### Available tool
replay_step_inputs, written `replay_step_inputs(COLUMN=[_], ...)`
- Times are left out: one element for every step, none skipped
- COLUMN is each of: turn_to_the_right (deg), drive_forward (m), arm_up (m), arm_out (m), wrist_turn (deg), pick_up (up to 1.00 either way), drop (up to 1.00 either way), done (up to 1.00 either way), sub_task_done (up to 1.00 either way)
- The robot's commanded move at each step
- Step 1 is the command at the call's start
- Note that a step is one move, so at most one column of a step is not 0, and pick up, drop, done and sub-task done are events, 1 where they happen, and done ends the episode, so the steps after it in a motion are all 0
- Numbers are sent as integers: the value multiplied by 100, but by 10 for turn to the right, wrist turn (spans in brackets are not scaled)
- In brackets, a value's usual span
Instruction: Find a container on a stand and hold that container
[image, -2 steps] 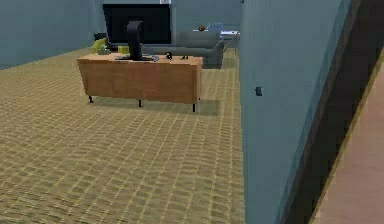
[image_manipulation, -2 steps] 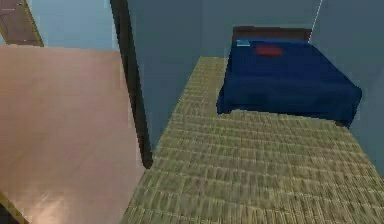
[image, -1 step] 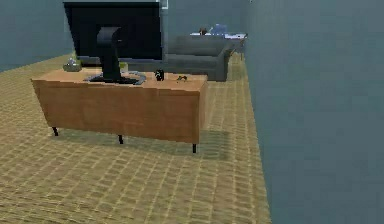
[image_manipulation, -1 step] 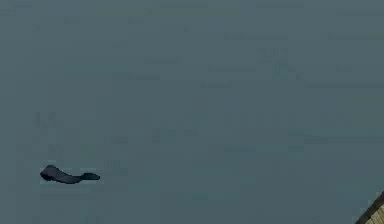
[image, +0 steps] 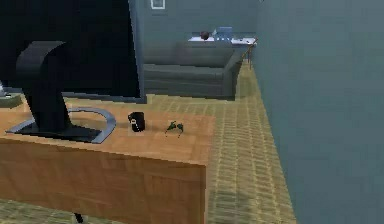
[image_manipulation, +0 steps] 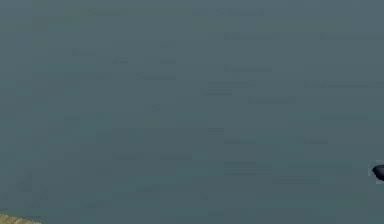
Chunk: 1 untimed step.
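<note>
A small black container (image: 137, 122), shaped like a mug, stands on a wooden stand (image: 150, 165) in the forward view's lower left. It sits just right of the curved grey foot (image: 60, 125) of a large dark television (image: 70, 45). A small dark-green object (image: 175, 127) lies on the stand top a little to the right of the container.
A grey sofa (image: 195, 75) stands behind the stand, with a low table (image: 222, 41) carrying small things beyond it. A blue-grey wall (image: 330, 100) runs along the forward view's right, with yellowish patterned floor (image: 245, 170) between it and the stand. In the arm side view a wall (image_manipulation: 190, 100) stands close, with a dark rounded shape (image_manipulation: 378, 172) at the right edge.
</note>
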Motion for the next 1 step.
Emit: replay_step_inputs(turn_to_the_right=[30], drive_forward=[0], arm_up=[0], arm_out=[0], wrist_turn=[0], pick_up=[0], drop=[0], done=[0], sub_task_done=[0])
